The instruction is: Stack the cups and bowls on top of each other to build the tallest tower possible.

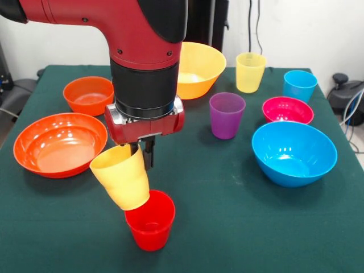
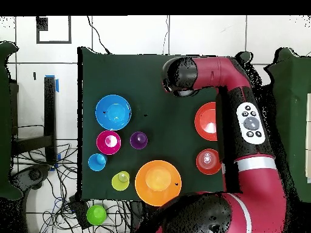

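My gripper (image 1: 140,152) is shut on the rim of a yellow-orange cup (image 1: 120,177) and holds it tilted. The cup's base is at the rim of the red cup (image 1: 151,220), which stands upright near the table's front edge. In the overhead view the arm's wrist (image 2: 180,76) hides the gripper and both cups. A purple cup (image 1: 226,115), a pale yellow cup (image 1: 250,71) and a blue cup (image 1: 300,85) stand apart. The large blue bowl (image 1: 294,152), magenta bowl (image 1: 287,110), large yellow-orange bowl (image 1: 199,68), small orange bowl (image 1: 88,95) and wide orange bowl (image 1: 60,142) all sit separately.
The green table cloth (image 1: 239,227) carries everything. In the overhead view a green round object (image 2: 96,214) lies off the table near cables. The arm (image 2: 243,121) lies along the side of the table by the two orange bowls.
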Motion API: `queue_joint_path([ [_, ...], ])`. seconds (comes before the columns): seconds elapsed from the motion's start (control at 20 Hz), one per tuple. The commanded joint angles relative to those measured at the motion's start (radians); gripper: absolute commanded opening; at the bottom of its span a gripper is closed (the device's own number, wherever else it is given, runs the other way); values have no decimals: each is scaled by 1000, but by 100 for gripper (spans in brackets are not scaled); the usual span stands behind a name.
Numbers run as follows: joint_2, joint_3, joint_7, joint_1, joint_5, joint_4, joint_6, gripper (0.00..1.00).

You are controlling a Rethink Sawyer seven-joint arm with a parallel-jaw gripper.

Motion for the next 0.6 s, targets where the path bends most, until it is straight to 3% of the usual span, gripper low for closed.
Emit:
queue_joint_path([
  [0.05,2,-18,-200,21,-55,-21,109,0],
  [0.6,8,-23,-121,35,-15,-50,181,0],
])
